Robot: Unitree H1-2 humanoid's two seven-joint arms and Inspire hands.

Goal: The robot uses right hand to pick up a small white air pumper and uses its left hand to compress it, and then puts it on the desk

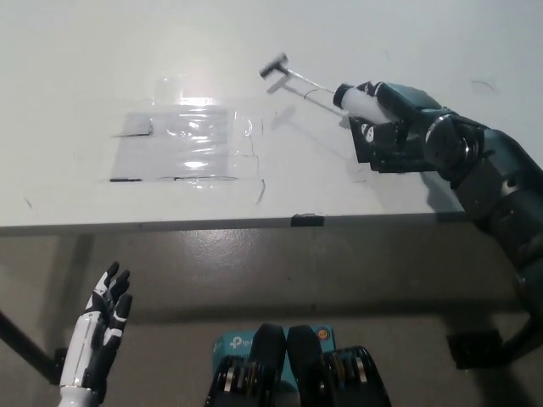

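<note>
The small white air pump [354, 97] is lifted off the white desk [254, 51], held in my black right hand [394, 123], which is shut on its white barrel. Its thin metal rod is drawn out and slants up to the left, ending in a dark T-handle [273, 66]. My white left hand [97, 339] hangs open at the lower left, below the desk's front edge and far from the pump.
A clear shiny plastic sheet [187, 144] lies flat on the desk left of the pump. A small dark tab [307, 220] sits on the desk's front edge. A teal box [231, 346] lies on the floor below.
</note>
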